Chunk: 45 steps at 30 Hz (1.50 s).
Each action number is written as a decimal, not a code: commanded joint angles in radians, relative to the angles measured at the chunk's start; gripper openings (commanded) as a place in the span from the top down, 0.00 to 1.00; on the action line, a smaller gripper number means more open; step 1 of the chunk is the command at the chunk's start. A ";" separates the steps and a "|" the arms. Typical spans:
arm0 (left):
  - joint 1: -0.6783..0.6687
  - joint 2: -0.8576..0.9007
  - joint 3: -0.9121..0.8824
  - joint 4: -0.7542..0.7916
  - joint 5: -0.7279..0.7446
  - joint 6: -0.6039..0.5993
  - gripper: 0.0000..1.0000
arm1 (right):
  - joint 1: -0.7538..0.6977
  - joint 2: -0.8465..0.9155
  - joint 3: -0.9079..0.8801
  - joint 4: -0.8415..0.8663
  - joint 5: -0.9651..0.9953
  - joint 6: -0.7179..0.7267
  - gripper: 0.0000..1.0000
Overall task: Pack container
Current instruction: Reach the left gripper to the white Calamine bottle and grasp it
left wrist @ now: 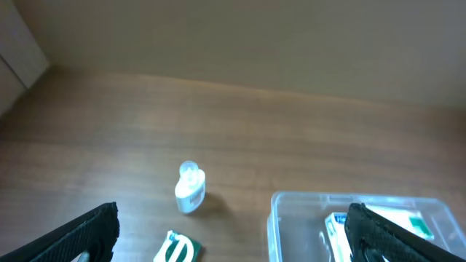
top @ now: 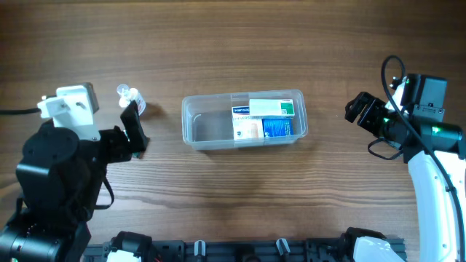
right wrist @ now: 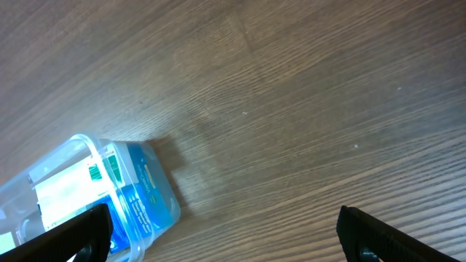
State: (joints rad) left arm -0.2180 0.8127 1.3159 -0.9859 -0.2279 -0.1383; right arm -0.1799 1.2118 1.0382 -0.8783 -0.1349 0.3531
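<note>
Presumably the step in hand is fetching another loose item for the container (top: 204,127), which sits mid-desk (top: 240,44) between both arms. The left hand (left wrist: 229,240), spread wide and empty, should settle squarely astride the small green-and-white item (left wrist: 189,189) nearby and close gently. The right hand (right wrist: 229,236) is likewise fully spread and empty. The container is clear, rimmed and round-cornered, with boxes (top: 266,120) filling its right half.

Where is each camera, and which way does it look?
Overhead: above the brown wooden table, straight down on the clear rectangular plastic tub; left gripper, right gripper show.
Left wrist: low, facing a small white bottle; own black fingers show.
Right wrist: tilted down at the table; own fingers show.
All three share the tub.
</note>
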 commanded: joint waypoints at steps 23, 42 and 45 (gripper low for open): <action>0.375 0.587 0.016 -0.257 0.156 -0.401 0.00 | -0.004 -0.003 0.007 0.003 -0.012 -0.013 0.00; 0.373 0.866 0.010 -0.276 0.163 0.028 0.01 | -0.004 -0.003 0.007 0.002 -0.013 -0.012 0.01; 0.373 0.865 0.010 -0.264 0.179 0.013 0.01 | -0.004 -0.003 0.007 0.002 -0.012 -0.012 0.00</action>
State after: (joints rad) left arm 0.1509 1.6760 1.3216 -1.2629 -0.0792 -0.1493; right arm -0.1799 1.2118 1.0382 -0.8783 -0.1349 0.3531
